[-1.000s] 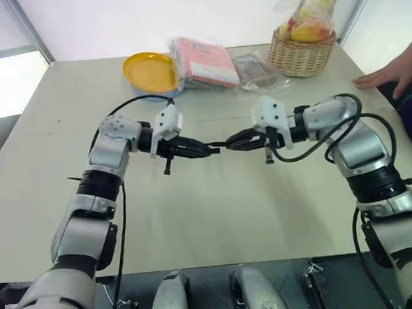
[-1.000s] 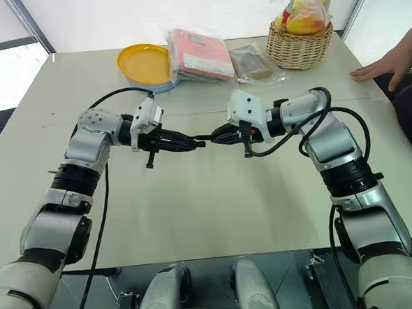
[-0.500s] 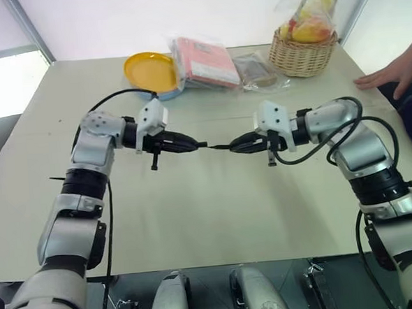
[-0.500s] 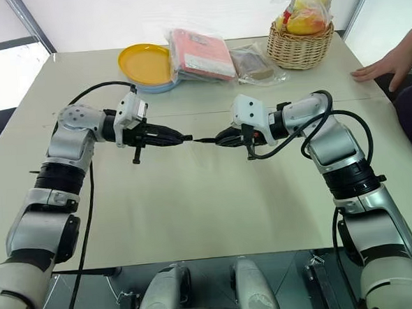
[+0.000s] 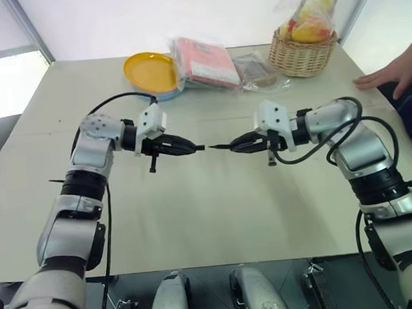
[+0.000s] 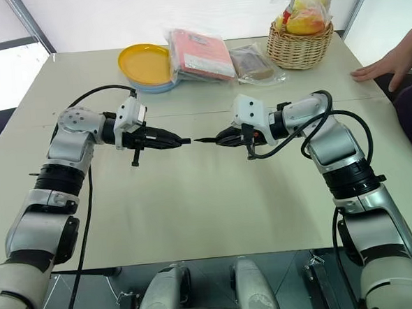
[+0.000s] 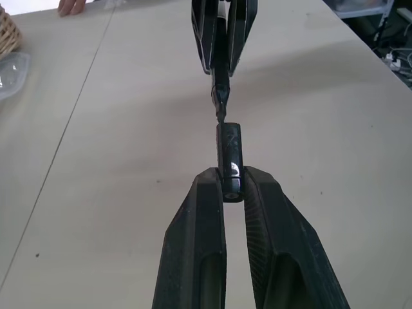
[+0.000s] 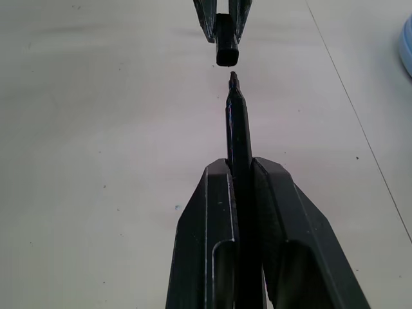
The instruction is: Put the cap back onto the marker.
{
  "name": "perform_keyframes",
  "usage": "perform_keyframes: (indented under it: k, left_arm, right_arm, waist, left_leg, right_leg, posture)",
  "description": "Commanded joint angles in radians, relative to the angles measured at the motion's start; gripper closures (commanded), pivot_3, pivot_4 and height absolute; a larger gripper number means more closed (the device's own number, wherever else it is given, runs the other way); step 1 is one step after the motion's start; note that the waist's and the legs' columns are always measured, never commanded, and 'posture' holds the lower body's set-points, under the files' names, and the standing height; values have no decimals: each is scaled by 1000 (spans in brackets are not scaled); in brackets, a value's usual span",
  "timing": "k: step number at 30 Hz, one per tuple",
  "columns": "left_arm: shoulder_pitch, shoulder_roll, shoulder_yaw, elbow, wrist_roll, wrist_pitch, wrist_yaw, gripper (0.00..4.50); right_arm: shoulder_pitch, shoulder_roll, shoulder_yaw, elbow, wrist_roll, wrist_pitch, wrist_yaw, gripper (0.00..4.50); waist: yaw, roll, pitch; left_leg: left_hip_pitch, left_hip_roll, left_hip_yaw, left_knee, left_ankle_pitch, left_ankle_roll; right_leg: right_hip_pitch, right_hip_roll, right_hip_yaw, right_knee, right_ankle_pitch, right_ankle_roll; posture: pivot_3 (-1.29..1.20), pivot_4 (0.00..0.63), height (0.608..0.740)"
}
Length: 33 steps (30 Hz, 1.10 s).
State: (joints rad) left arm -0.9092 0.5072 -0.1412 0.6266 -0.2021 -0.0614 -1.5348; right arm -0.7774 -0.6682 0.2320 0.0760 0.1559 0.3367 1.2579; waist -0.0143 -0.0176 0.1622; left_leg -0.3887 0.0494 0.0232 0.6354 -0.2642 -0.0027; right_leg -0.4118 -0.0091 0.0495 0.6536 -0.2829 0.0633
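Left gripper (image 7: 228, 193), fingers clamped on the cap (image 7: 229, 154), faces the right gripper (image 8: 241, 170), fingers clamped on the marker (image 8: 237, 122), above the middle of the table (image 5: 216, 210). Cap and marker tip line up end to end with a small gap between them. Toward 12 o'clock on the table lie a yellow plate (image 5: 150, 72), packets (image 5: 204, 62) and a basket (image 5: 302, 50); a person's hand (image 5: 390, 73) rests at 2 o'clock.

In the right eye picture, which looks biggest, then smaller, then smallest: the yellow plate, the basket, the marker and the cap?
1. and 2. The basket and the yellow plate look about alike, so I won't rank them.
3. The marker.
4. The cap, a tiny black tip.
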Motion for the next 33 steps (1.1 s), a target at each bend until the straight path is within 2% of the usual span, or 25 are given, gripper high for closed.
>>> perform_keyframes:
  k: [1, 33]
  left_arm:
    - [-15, 6, 9, -3, 3, -21, 3, 4411]
    - [-57, -94, -18, 48, 32, -67, 35, 4411]
  right_arm:
    - [-20, -7, -18, -28, 8, -3, -2, 4500]
    - [-12, 21, -5, -66, 16, 25, -16, 4500]
  waist:
    - [0, 0, 0]
    - [0, 0, 0]
  left_leg:
    - [0, 0, 0, 0, 0, 0]
    - [0, 0, 0, 3, 0, 0]
  right_leg:
    - [0, 0, 0, 0, 0, 0]
    - [1, 0, 0, 2, 0, 0]
  posture:
    - [0, 150, 740]
    - [0, 150, 740]
